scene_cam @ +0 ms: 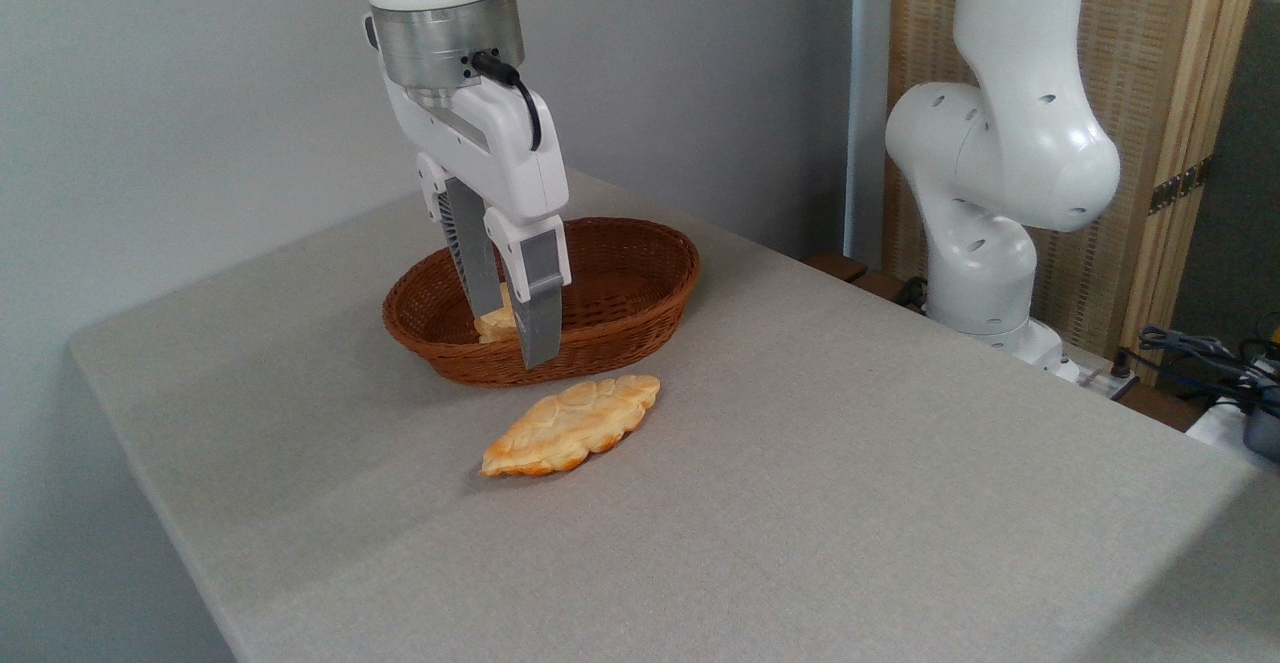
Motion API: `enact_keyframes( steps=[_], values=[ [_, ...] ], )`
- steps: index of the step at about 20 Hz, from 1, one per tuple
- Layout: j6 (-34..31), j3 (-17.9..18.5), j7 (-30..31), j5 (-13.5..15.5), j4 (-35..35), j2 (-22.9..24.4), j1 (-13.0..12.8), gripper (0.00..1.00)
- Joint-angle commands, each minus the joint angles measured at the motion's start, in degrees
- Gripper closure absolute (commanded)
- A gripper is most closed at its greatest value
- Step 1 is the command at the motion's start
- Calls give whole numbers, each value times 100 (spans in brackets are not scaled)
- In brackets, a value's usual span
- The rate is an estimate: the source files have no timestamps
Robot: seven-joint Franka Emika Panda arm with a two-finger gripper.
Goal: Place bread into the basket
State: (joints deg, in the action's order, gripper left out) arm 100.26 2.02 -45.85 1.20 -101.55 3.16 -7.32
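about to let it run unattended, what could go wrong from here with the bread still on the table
1. The fingers hang well above the rim of the basket; coming down for the bread too close to it could catch the wicker and drag the basket.
2. The bread lies flat on the table, so a top grasp may slip off its thin edges.
3. A small bun already sits in the basket, so the long bread may end up propped on it.

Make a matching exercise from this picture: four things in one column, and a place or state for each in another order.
Things:
1. leaf-shaped pastry
2. wicker basket
3. small bun
4. hand

Places or states:
A. inside the basket
B. fingers apart, over the basket's near edge
C. flat on the table, in front of the basket
D. reddish-brown, standing on the table

Pairs: 1-C, 2-D, 3-A, 4-B
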Motion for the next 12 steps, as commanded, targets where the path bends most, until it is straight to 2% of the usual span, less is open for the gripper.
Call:
enact_keyframes(
  steps=[1,12],
  values=[
    [-269,-18,-56,108,83,53,64,0],
    [-279,-17,-56,144,83,53,64,0]
  ],
)
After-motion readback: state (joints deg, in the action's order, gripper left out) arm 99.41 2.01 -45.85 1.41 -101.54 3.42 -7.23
